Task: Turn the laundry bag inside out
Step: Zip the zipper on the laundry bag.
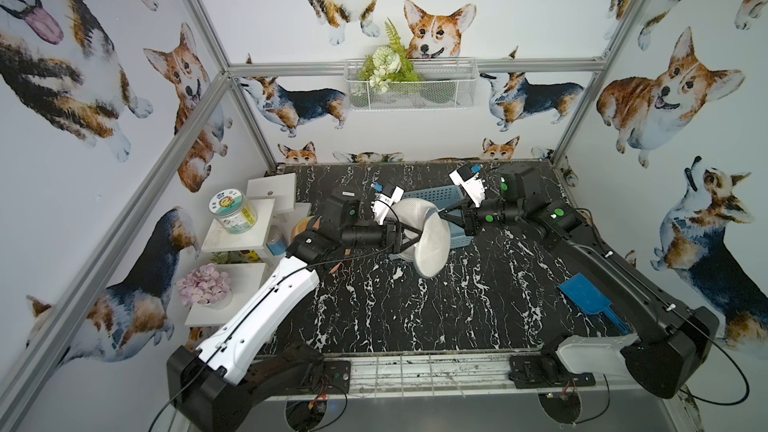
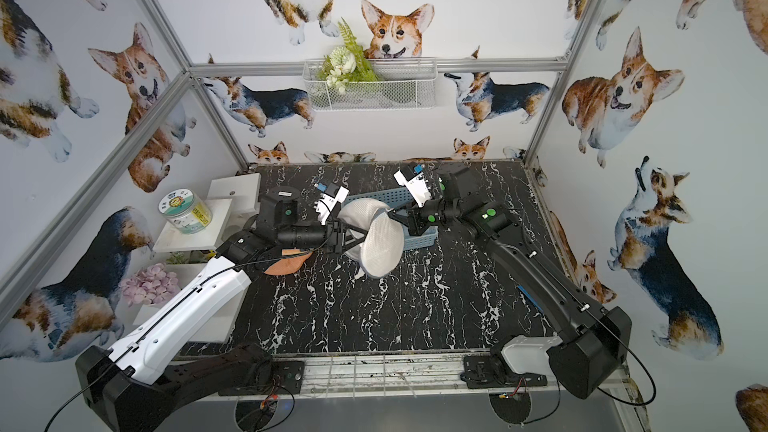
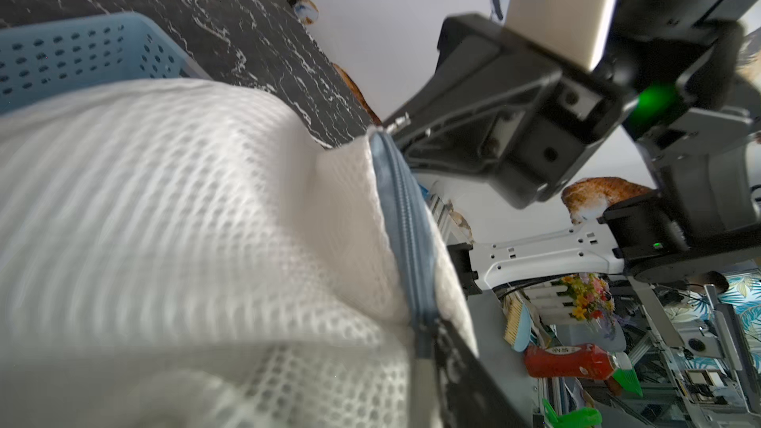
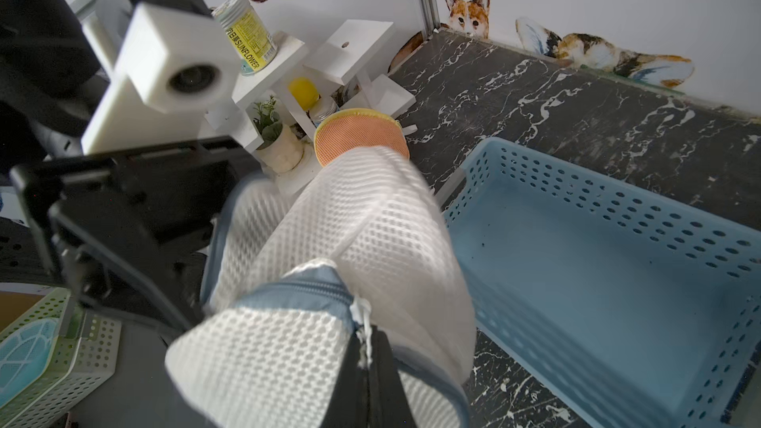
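White honeycomb-mesh laundry bag (image 1: 432, 243) with grey zip trim (image 3: 405, 216) sags.

We noted the laundry bag (image 1: 432, 243) as white waffle-mesh, edged with a grey-blue zipper (image 3: 405, 216). The basket (image 4: 597, 199) was pale blue, dotted with holes. Tabletop (image 1: 415, 317): black marble, white-veined. Pouch (image 4: 360, 137): orange mesh, yellow-rimmed. Walls (image 1: 540, 14): white, corgi-printed.
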`<state>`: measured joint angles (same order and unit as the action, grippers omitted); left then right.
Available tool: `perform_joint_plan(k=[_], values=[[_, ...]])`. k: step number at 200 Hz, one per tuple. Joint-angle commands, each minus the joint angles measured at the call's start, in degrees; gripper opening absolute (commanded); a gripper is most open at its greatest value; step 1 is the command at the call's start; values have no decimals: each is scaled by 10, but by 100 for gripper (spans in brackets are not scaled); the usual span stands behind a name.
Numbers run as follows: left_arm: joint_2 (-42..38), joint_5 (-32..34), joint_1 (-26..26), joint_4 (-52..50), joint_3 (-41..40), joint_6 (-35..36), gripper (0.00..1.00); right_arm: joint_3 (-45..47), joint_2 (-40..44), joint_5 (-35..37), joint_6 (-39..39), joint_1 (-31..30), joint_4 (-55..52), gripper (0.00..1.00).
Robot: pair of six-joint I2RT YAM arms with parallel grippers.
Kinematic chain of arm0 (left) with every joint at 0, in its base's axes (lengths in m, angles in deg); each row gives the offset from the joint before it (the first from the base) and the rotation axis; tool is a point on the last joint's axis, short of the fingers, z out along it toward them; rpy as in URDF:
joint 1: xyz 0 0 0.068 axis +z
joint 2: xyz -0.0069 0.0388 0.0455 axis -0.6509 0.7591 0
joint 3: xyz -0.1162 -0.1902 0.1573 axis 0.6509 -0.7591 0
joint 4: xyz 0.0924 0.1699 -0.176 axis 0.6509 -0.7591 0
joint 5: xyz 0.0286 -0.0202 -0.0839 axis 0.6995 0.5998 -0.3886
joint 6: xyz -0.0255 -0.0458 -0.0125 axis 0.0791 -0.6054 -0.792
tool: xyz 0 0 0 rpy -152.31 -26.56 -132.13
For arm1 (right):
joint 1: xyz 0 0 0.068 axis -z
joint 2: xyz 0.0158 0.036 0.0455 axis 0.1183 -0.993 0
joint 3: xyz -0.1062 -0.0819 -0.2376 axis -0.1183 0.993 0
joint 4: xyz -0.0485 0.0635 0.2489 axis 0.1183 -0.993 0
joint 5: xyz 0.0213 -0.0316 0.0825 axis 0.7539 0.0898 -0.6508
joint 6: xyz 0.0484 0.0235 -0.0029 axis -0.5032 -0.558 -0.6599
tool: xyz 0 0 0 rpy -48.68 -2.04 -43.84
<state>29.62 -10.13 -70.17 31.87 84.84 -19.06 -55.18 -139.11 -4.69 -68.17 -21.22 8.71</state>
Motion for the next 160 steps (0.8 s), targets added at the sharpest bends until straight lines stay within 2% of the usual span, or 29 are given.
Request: perform_joint_plan(k=[1, 13, 25, 44, 66, 73, 83, 97, 110, 126, 145, 160], values=[[-20, 117, -4, -107, 29, 29, 70, -33, -16, 18, 20, 0, 11, 0], [-43, 220, -3, -147, 51, 30, 78, -49, -24, 31, 29, 0, -11, 0], [-62, 277, -3, -158, 59, 27, 84, -51, -25, 27, 30, 0, -18, 0], [-82, 310, -3, -153, 50, 6, 85, -50, -28, 26, 31, -2, -32, 0], [-144, 320, -3, -93, 1, -10, 87, -49, -30, 31, 38, -13, -41, 0], [-157, 300, -3, -70, -6, 2, 87, -48, -30, 31, 41, -16, -42, 0], [-170, 221, -4, -7, -22, 20, 87, -48, -31, 25, 44, -22, -44, 0], [-187, 152, -4, 83, -38, 0, 86, -55, -39, 38, 47, -30, -54, 0], [-206, 154, -4, 117, -27, -16, 86, -59, -41, 58, 45, -31, -61, 0], [-225, 166, -3, 107, 4, 9, 90, -58, -36, 53, 50, -31, -62, 0], [-171, 137, -4, 51, 22, 50, 90, -58, -37, 14, 56, -38, -59, 0], [-138, 100, -3, 89, -11, 48, 90, -68, -49, -5, 74, -46, -79, 0]])
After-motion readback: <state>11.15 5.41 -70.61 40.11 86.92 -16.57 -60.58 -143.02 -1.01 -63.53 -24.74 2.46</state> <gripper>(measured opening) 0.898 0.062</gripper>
